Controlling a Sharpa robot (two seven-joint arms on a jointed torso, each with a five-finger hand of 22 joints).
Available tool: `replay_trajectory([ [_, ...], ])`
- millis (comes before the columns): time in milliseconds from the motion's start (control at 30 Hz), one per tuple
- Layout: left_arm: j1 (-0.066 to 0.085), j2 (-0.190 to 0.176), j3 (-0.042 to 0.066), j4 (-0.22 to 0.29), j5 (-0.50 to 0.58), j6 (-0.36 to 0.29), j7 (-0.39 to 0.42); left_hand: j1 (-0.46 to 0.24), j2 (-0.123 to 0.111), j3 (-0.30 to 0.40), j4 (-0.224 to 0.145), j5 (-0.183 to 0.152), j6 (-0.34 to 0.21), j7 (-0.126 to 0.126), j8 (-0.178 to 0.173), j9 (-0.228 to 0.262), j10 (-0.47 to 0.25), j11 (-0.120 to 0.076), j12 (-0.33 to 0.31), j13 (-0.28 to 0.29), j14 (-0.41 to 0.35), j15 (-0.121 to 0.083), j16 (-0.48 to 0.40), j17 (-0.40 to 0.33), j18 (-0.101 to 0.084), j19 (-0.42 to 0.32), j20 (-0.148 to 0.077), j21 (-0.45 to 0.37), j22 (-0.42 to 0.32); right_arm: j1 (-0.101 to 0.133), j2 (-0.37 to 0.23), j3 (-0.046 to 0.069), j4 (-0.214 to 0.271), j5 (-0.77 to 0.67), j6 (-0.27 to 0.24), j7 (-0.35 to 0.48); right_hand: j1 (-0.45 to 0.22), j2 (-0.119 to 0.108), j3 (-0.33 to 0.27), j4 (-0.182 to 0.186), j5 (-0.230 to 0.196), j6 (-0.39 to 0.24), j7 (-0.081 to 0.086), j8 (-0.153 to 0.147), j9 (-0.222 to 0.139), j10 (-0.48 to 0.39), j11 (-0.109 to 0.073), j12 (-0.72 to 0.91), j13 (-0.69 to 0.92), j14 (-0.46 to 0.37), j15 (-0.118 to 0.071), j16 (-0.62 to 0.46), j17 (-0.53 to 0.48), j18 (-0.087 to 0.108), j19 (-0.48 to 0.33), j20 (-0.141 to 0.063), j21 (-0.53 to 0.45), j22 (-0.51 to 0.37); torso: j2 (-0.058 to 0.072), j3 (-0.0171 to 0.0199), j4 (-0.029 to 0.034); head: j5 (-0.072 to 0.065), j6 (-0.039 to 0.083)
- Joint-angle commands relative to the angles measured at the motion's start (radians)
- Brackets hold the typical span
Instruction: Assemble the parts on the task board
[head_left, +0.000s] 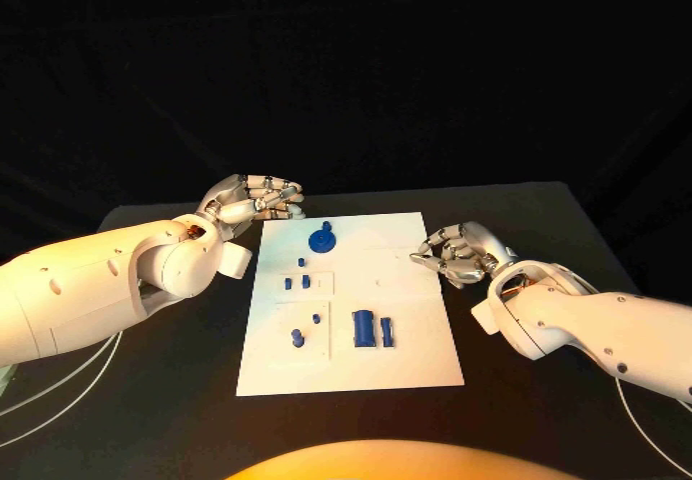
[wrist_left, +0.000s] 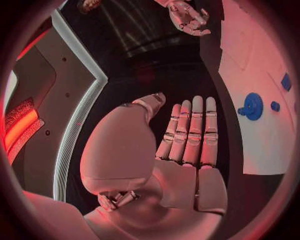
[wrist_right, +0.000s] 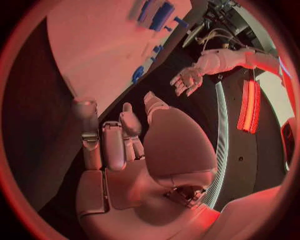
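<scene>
Board (head_left: 404, 350) white, parts (head_left: 372, 328) blue.

Left arm (head_left: 101, 285): smooth white moulded shell, bulky and rounded, with small dark screw recesses and a visible seam at the wrist joint. Thin pale cables trail beneath it. Left hand (head_left: 255, 198): silver metal, segmented fingers with darker gaps between segments; the wrist view shows flat padded finger faces and a broad domed palm cover. Right arm (head_left: 599, 325): matching white shell, dark fastener points, one thin cable below. Right hand (head_left: 459, 252): same silver segmented build.
</scene>
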Motion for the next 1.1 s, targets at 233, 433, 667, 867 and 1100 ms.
replay_trajectory([
  [233,-0.016,0.09,0.0,-0.134,0.102,-0.079,0.1,0.035,0.03,-0.139,0.062,-0.002,-0.095,-0.028,-0.047,-0.032,-0.086,0.042,-0.034,-0.026,-0.142,0.056,-0.188,-0.05,0.006,-0.08,0.046,-0.143,-0.087,0.014,0.085,0.015,-0.285,0.597,0.102,0.377,0.118,0.009,-0.001,0.012,0.002,-0.131,0.056,0.068,-0.033,-0.32,0.072,-0.487,-0.564,-0.458,0.087,-0.559,-0.53,0.034,-0.28,0.095,-0.485,-0.295,-0.034,-0.0078,-0.0095,-0.004,0.091],
  [433,-0.023,0.159,0.001,-0.241,0.148,-0.106,0.13,0.077,0.063,-0.207,0.082,0.001,-0.104,-0.044,-0.055,-0.065,-0.134,0.039,-0.077,-0.032,-0.208,0.067,-0.285,-0.111,-0.029,-0.168,0.05,-0.211,-0.142,0.016,0.141,0.023,-0.442,0.705,0.196,0.46,0.132,-0.002,0.092,0.01,0.004,-0.045,0.05,-0.011,-0.148,-0.198,0.075,-0.65,-0.934,-0.407,0.106,-0.92,-0.743,0.034,-0.331,0.121,-0.49,-0.567,-0.046,-0.005,-0.012,-0.004,0.142],
  [667,-0.026,0.166,0.001,-0.24,0.104,-0.097,0.084,-0.473,0.224,-0.457,-0.198,-0.195,-0.877,-0.211,-0.279,-0.317,-1.061,-0.157,-0.183,-0.096,-0.969,-0.116,-0.396,-0.44,-0.169,-0.885,-0.241,-0.272,-0.217,0.013,0.145,0.029,-0.442,0.62,0.109,0.383,-0.426,0.123,-0.163,-0.275,-0.056,-0.863,-0.135,-0.411,-0.446,-1.207,-0.059,-0.951,-1.261,-1.419,0.009,-1.32,-1.211,-0.148,-1.241,-0.095,-0.552,-1.292,-0.049,-0.0105,-0.0009,-0.01,0.145],
  [867,-0.039,0.159,0.006,-0.173,0.105,-0.186,0.092,-0.654,0.224,-0.457,-0.198,-0.195,-0.877,-0.211,-0.279,-0.317,-1.061,-0.157,-0.183,-0.096,-0.969,-0.116,-0.396,-0.44,-0.169,-0.885,-0.241,-0.272,-0.217,-0.002,0.132,0.048,-0.354,0.674,0.064,0.426,-1.305,0.123,-0.163,-0.275,-0.056,-0.863,-0.135,-0.411,-0.446,-1.207,-0.059,-0.951,-1.261,-1.419,0.009,-1.32,-1.211,-0.148,-1.241,-0.095,-0.552,-1.292,-0.08,-0.0285,0.0384,-0.031,0.184],
  [1100,-0.068,0.141,0.018,-0.016,0.109,-0.392,0.109,-1.363,0.224,-0.457,-0.198,-0.195,-0.877,-0.211,-0.279,-0.317,-1.061,-0.157,-0.183,-0.096,-0.969,-0.116,-0.396,-0.44,-0.169,-0.885,-0.241,-0.272,-0.217,-0.033,0.105,0.091,-0.161,0.79,-0.035,0.52,-1.305,0.123,-0.163,-0.275,-0.056,-0.863,-0.135,-0.411,-0.446,-1.207,-0.059,-0.951,-1.261,-1.419,0.009,-1.32,-1.211,-0.148,-1.241,-0.095,-0.552,-1.292,-0.095,-0.037,0.057,-0.042,0.203],
])
